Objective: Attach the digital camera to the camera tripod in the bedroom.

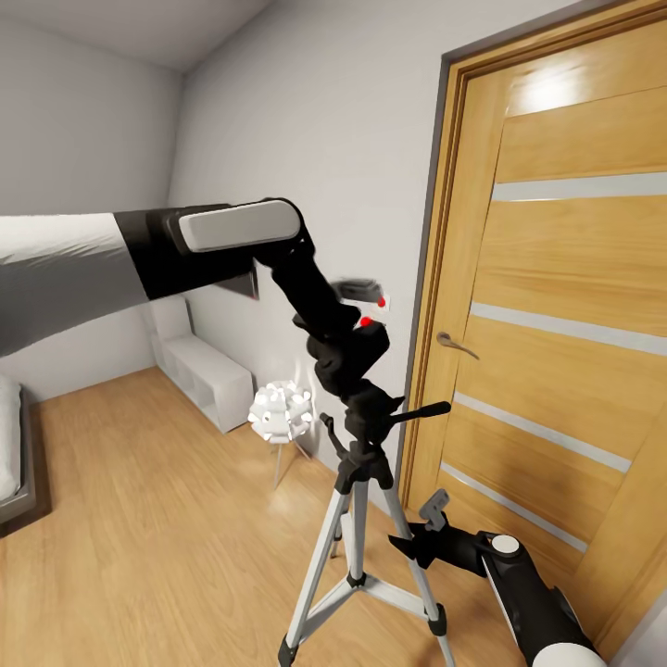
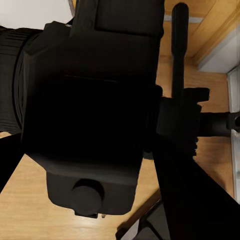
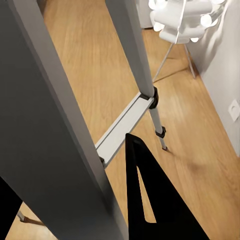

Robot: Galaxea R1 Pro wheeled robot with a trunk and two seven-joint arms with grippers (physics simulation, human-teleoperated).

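Observation:
My left gripper (image 1: 355, 363) is shut on the digital camera (image 1: 350, 345), a matte-black box with a red dot (image 1: 366, 321) on top. It holds the camera tilted, directly over the black head (image 1: 371, 419) of the camera tripod (image 1: 359, 519); whether the two touch I cannot tell. In the left wrist view the camera body (image 2: 85, 110) is very close, with the tripod's pan handle (image 2: 180, 55) beside it. My right gripper (image 1: 419, 533) is low by a silver leg (image 3: 55, 130), open, with that leg between its fingers (image 3: 150, 200).
An oak door (image 1: 565, 306) with frosted strips and a lever handle (image 1: 456, 345) stands just right of the tripod. A white ball lamp (image 1: 281, 412) on thin legs sits behind it by the grey wall. A low white shelf (image 1: 206, 375) and a bed edge (image 1: 14, 454) lie further left.

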